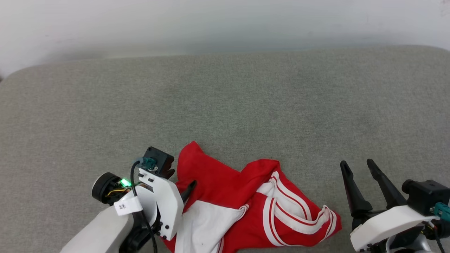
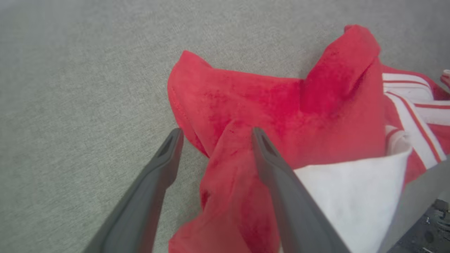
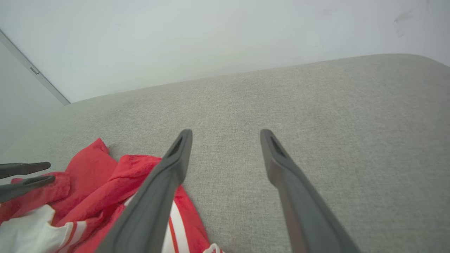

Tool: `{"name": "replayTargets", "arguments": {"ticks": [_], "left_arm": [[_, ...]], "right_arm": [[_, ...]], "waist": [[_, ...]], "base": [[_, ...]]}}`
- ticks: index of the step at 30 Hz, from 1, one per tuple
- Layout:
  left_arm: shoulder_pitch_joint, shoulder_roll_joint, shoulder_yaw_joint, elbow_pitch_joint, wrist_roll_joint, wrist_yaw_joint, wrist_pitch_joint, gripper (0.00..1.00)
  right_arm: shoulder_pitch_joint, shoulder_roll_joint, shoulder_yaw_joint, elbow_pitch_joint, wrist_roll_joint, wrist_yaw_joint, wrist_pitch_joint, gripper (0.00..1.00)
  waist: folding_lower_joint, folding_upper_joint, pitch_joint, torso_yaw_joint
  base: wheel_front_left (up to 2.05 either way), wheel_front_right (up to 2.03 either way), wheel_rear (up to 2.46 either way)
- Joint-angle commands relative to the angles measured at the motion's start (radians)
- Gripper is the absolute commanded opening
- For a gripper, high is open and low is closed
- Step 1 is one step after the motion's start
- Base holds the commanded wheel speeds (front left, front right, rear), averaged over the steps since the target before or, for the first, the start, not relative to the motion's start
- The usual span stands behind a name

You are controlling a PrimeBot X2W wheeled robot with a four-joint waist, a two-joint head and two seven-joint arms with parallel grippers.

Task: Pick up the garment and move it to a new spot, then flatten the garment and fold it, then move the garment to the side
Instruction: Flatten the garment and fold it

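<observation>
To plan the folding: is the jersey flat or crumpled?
Crumpled. The garment lies bunched in a heap, with red folds standing up.

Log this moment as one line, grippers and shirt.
shirt: crumpled, unfolded, on grey surface | left gripper: open, over shirt's red edge, not gripping | right gripper: open, beside shirt, apart

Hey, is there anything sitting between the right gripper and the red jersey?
Nothing visible does. The right gripper stands open just off the garment at its striped white edge, and there is just a strip of the bare grey fabric surface between them.
</observation>
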Motion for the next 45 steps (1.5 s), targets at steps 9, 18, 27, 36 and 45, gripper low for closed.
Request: {"name": "replayTargets", "arguments": {"ticks": [9,18,27,36,45], "left_arm": [[-0.105,0.014,-0.080,0.160,-0.041,-0.118,0.196,1.00],[-0.206,-0.007,-0.122,0.210,-0.017,-0.166,0.166,0.00],[-0.348,-0.053,-0.068,0.210,0.061,-0.155,-0.048,0.00],[-0.472,-0.209,-0.037,0.309,0.081,-0.111,-0.213,0.00],[-0.553,-0.362,-0.059,0.589,0.056,-0.136,-0.280,0.00]], "right_arm": [[-0.055,0.003,0.008,0.049,0.032,0.000,-0.040,1.00],[-0.080,0.003,0.021,0.084,0.050,0.000,-0.066,1.00],[-0.084,0.003,0.019,0.103,0.067,0.000,-0.077,1.00],[-0.099,0.003,0.019,0.106,0.090,0.000,-0.087,1.00],[-0.128,0.003,0.036,0.119,0.106,0.000,-0.096,1.00]], "waist": [[0.0000,0.0000,0.088,-0.079],[0.0000,0.0000,0.090,-0.106],[0.0000,0.0000,0.067,-0.122],[0.0000,0.0000,0.084,-0.169],[0.0000,0.0000,0.162,-0.248]], "base": [[0.00,0.00,0.00],[0.00,0.00,0.00],[0.00,0.00,0.00],[0.00,0.00,0.00],[0.00,0.00,0.00]]}}
